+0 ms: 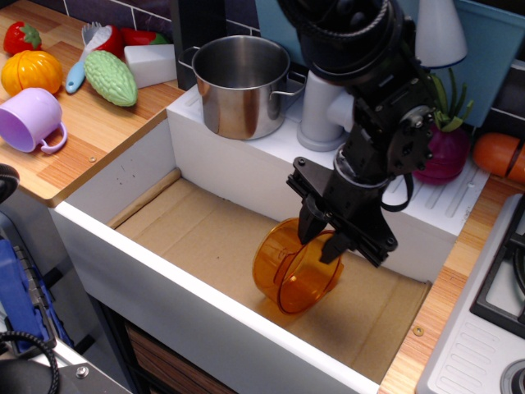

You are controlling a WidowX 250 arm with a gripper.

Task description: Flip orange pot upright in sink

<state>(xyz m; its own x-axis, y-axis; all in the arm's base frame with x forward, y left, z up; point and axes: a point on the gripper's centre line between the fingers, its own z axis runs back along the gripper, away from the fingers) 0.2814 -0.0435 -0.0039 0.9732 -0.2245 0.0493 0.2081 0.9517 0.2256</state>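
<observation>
The small translucent amber-orange plastic pot (294, 267) lies on its side on the brown cardboard floor of the white rectangular sink (115, 185), the black gripper (321, 236) pinching its upper rim

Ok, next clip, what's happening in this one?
A single robot arm is working in the sink of a toy kitchen. Its gripper is down at the upper rim of the orange pot, fingers pinched on or right at the rim wall. The pot lies on its side on the brown sink floor, opening facing the camera, not yet upright. A steel pot sits on the ledge behind, untouched.
</observation>
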